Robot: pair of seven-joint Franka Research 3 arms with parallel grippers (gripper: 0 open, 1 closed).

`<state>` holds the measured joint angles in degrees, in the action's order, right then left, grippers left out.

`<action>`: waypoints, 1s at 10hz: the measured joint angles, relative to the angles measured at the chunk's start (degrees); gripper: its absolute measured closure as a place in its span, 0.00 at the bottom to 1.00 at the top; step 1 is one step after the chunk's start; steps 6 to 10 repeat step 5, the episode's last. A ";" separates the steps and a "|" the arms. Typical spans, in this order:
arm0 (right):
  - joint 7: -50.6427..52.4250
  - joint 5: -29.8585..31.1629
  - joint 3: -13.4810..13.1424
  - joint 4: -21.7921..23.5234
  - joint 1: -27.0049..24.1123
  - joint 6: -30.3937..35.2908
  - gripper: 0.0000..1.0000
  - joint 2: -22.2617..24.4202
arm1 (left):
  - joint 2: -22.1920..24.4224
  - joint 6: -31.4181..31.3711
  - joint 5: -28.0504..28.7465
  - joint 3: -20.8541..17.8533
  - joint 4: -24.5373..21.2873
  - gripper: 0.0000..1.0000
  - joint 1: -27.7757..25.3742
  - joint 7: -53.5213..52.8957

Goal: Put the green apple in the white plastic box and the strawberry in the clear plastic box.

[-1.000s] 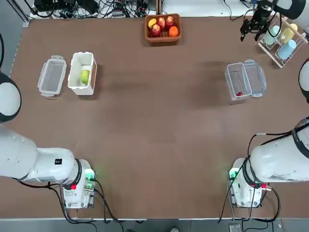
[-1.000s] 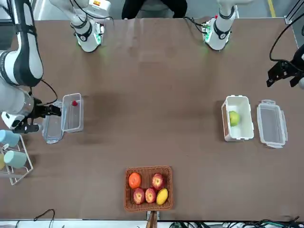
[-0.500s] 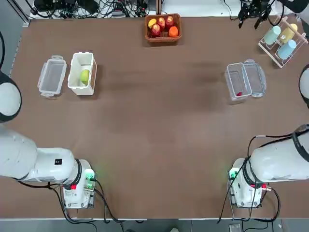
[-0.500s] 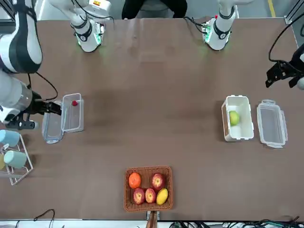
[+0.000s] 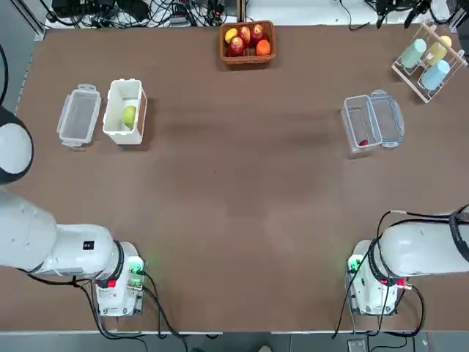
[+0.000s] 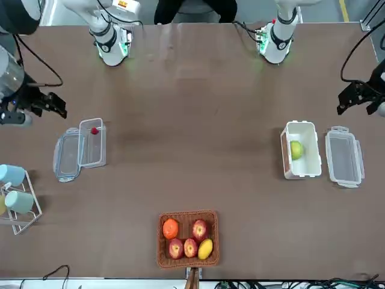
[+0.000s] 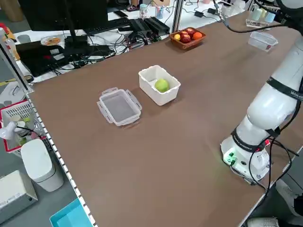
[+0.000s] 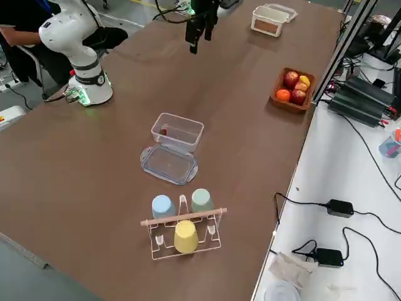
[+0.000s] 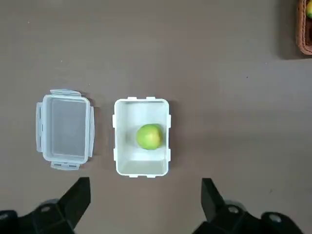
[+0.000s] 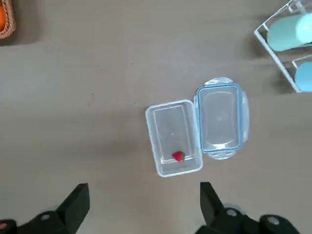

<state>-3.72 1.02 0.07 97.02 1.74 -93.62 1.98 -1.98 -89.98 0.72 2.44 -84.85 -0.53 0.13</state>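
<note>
Table: the brown table (image 5: pixel 220 205) carries everything here; a seated person (image 8: pixel 50 37) shows behind it, between the robot's arms.
Right gripper: the right gripper (image 10: pixel 145 207) is up over the table on the cup-rack side, its fingers spread wide with nothing between them.
Left gripper: the left gripper (image 9: pixel 146 204) is above the table on the white tub's side — released too, fingers apart and bare.
Cup rack: the wire rack (image 8: pixel 186 235) holds a blue cup (image 8: pixel 163 207), a green cup (image 8: pixel 202 200) and a yellow cup (image 8: pixel 186 237); it stands near the clear box's lid, the closest obstacle to it.
Fruit basket: the wicker basket (image 6: pixel 187 262) lies well apart from both boxes, at the table edge across from the robot, with red apples, an orange fruit and a yellow fruit inside.
White box: the white plastic box (image 5: pixel 117 131) is open — its loose-looking lid (image 5: pixel 79 116) lies just beside it.
Clear box: the clear plastic box (image 10: pixel 170 131) is open, lid (image 10: pixel 220 119) folded out alongside.
Green apple: the green apple (image 9: pixel 149 136) rests inside the white plastic box.
Strawberry: the strawberry (image 10: pixel 179 156) lies inside the clear plastic box.
</note>
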 joint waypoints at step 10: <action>1.69 0.05 -0.62 0.01 -0.17 -0.30 0.00 -0.05 | -0.08 -0.01 0.00 0.05 -0.01 0.00 0.03 0.01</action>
